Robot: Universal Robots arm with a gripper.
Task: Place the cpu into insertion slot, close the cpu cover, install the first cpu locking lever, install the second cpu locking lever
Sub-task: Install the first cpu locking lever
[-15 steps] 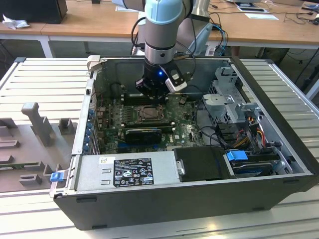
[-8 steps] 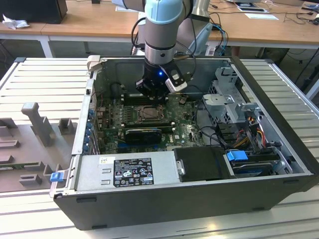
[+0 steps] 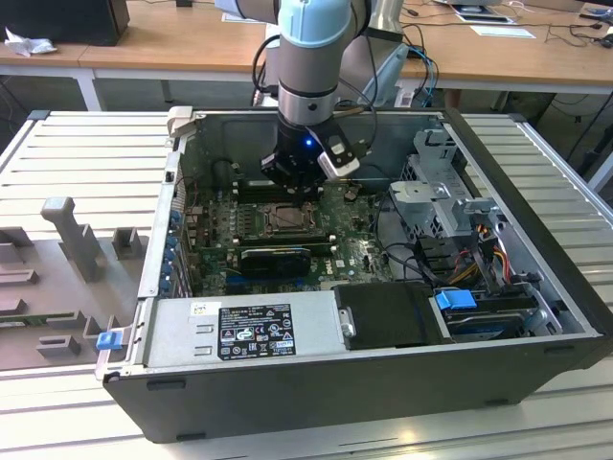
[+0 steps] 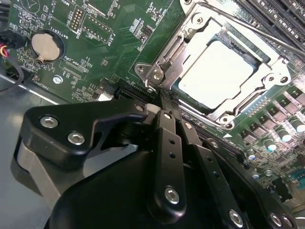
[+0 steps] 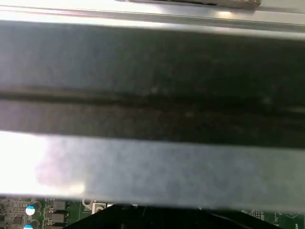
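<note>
Clenched claw (image 4: 164,102) at socket edge — one cpu (image 4: 217,74) under one cpu cover (image 4: 190,28), seated.

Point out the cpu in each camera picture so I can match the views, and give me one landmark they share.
Exterior view: the cpu sits in the socket on the green motherboard, just below the gripper.
Second wrist view: the cpu lies pale and square inside the silver cpu cover, just beyond the fingertips.
First wrist view: I cannot pick out the cpu.
Shared landmark: the green motherboard.
</note>
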